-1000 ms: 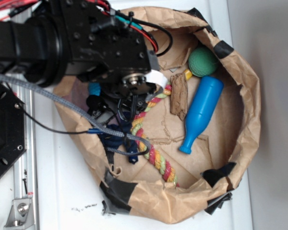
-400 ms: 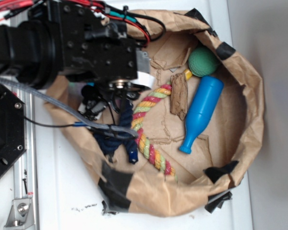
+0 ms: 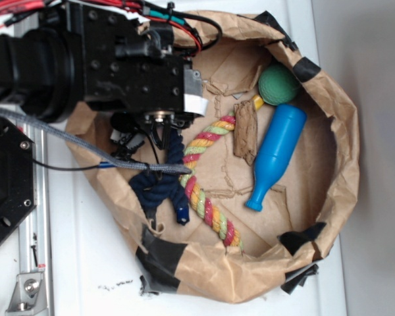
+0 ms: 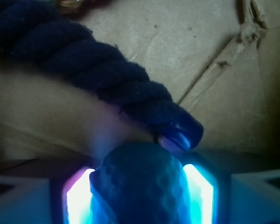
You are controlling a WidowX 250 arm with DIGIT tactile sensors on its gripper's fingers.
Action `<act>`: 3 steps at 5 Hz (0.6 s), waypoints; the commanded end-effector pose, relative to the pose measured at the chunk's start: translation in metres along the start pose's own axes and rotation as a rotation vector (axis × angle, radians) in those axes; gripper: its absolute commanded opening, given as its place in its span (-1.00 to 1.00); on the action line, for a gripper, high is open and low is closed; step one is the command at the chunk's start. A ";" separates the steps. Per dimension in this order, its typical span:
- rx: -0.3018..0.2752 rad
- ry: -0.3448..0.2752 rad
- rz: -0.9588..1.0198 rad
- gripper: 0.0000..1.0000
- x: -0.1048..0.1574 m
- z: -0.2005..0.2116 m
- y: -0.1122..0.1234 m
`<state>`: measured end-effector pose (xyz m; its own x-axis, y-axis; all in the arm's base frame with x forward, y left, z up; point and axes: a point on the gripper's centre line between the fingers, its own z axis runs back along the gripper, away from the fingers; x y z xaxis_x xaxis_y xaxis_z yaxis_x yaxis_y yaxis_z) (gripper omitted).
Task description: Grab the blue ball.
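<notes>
In the wrist view the blue ball [image 4: 137,175], dark teal with a dimpled, grooved skin, sits between my two fingers. The pads [image 4: 78,198] press against its two sides. My gripper [image 4: 137,198] is shut on it, just above the brown paper floor. The tip of a navy rope [image 4: 179,128] lies right in front of the ball. In the exterior view my gripper [image 3: 128,131] hangs under the black arm at the left inside of the paper bag [image 3: 342,131]. The ball is hidden there.
The bag holds a navy rope [image 3: 161,187], a multicoloured rope [image 3: 207,210], a long blue bowling-pin toy [image 3: 274,155], a dark green ball [image 3: 278,85] and a cardboard scrap [image 3: 245,131]. A grey cable [image 3: 85,148] crosses over the bag's left rim.
The arm has moved left and a little back. The teal ball seen beside the gripper earlier is now hidden. The navy rope shows more, and the bag's left side has shifted.
</notes>
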<state>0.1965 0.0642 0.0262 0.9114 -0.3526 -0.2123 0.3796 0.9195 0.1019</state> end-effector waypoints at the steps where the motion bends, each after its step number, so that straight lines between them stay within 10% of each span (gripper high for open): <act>1: 0.010 -0.035 0.000 -1.00 -0.003 0.018 0.005; 3: -0.006 -0.033 0.001 -1.00 -0.004 0.018 0.007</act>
<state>0.1974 0.0604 0.0276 0.9104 -0.3573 -0.2086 0.3791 0.9223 0.0747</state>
